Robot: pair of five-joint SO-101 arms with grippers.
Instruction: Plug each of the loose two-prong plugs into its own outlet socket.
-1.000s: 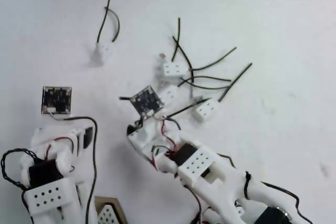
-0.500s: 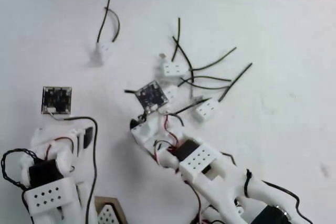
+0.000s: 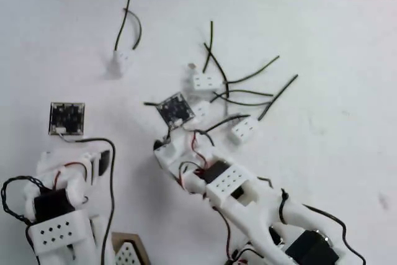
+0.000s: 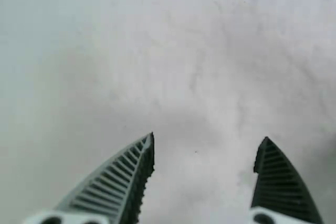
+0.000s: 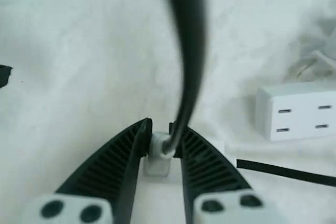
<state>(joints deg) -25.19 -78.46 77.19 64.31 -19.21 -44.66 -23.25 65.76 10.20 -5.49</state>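
While the left arm (image 3: 56, 209) sits at 7 o'clock on the tabletop (image 3: 347, 48) in the high view, the right arm (image 3: 248, 197) comes in from 5 o'clock toward the centre. The right gripper (image 3: 178, 134) ends just at 6 o'clock of a small circuit board (image 3: 175, 110); can't tell its jaws from up here. A second circuit board (image 3: 66, 118) lies at 9 o'clock, just ahead of the left arm. Three white outlet blocks lie near the centre: the far block (image 3: 206, 81) at 1 o'clock of the small circuit board, the middle block (image 3: 200, 111) just beside it at 3 o'clock, and the near block (image 3: 244, 128) at 4 o'clock. Loose cords (image 3: 248, 94) tangle around them. A lone outlet block with two black leads lies at 11 o'clock, well apart from the rest.

Left wrist view: the left gripper (image 4: 208, 137) has its jaws spread wide with nothing between them, above bare tabletop.

Right wrist view: the right gripper's jaws are clamped on a small white plug (image 5: 157, 156), and its black cord (image 5: 185, 51) rises out of it. A four-slot outlet block (image 5: 296, 109) lies near, apart from the plug. A stray cord (image 5: 283, 171) lies on the tabletop just beside that block.
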